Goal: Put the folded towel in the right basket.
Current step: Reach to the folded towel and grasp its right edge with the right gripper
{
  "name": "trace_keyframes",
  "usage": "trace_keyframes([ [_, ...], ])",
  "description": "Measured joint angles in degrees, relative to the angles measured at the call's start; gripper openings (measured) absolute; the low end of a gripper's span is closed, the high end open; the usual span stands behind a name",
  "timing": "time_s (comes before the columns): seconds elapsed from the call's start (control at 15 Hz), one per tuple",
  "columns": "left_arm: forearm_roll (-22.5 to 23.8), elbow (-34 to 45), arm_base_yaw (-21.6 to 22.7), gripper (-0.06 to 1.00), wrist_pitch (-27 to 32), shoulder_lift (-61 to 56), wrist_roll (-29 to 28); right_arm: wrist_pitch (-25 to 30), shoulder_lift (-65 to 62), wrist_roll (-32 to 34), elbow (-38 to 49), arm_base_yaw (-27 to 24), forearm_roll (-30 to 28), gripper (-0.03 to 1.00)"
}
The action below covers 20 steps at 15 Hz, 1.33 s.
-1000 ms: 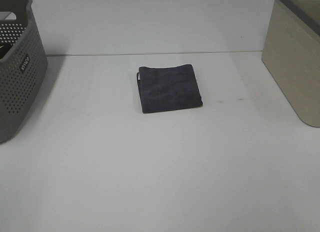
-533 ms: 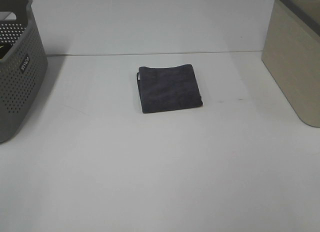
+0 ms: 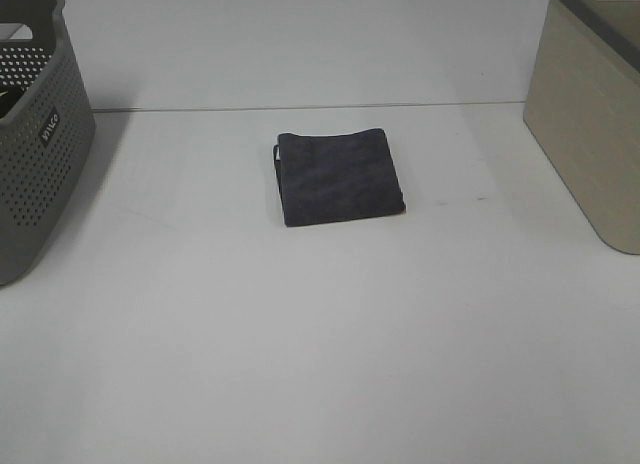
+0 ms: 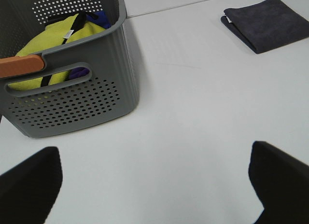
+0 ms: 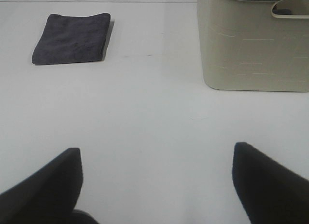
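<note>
Sitting flat at middle of desk (image 3: 320, 344): folded towel (image 3: 340, 177), untouched. Right hand (image 5: 157, 154) spread wide, empty, well short of it; towel ahead toward desk centre, right basket (image 5: 251, 45) on outer side. Right arm better placed imo.

The exterior camera sits high and looks down and forward across the table (image 3: 320, 364). The left wrist camera rides low behind the left end effector (image 4: 154, 185), facing the grey basket (image 4: 72, 103) close ahead of it. The right wrist camera looks out past the right end effector (image 5: 157, 185), with the beige basket (image 5: 251, 50) ahead. All three views share the folded towel (image 3: 340, 177).
</note>
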Motion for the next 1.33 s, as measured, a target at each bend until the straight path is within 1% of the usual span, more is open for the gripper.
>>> trace_keyframes([
  [1.13,0.00,0.00,0.00,0.99,0.00,0.00,0.00,0.00,0.00,0.06,0.00,0.00,0.06,0.79],
  [1.27,0.00,0.00,0.00,0.99,0.00,0.00,0.00,-3.84,1.66,2.75,-1.32,0.00,0.23,0.78],
  [1.33,0.00,0.00,0.00,0.99,0.00,0.00,0.00,-7.51,4.07,3.27,-2.18,0.00,0.34,0.78],
])
